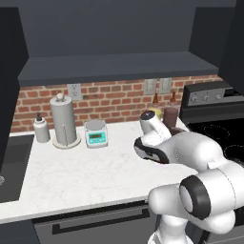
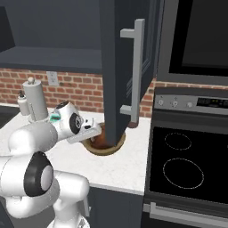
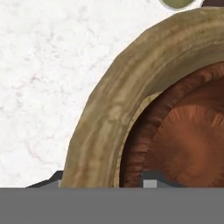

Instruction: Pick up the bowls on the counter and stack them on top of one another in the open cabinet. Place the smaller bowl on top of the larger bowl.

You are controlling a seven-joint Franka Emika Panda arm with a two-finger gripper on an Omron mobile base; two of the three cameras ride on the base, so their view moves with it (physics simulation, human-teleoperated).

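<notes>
On the counter, close beside the black stovetop, sits the larger bowl, its tan rim partly hidden behind the hanging cabinet door in the right base view. Inside it rests the smaller bowl, dark reddish-brown, so the two are nested on the worktop rather than in the open cabinet, which sits high at 12 o'clock in the left base view.

From the hand camera, the larger bowl's thick rim sweeps from 1 o'clock down to 6 o'clock, with the smaller bowl filling the area around 4 o'clock. The gripper straddles that tan rim, one fingertip outside it and one inside (only the very tips show, so I cannot tell whether they press the wood).

Farther left on the counter stand a paper towel holder, a soap bottle and a kitchen scale.
</notes>
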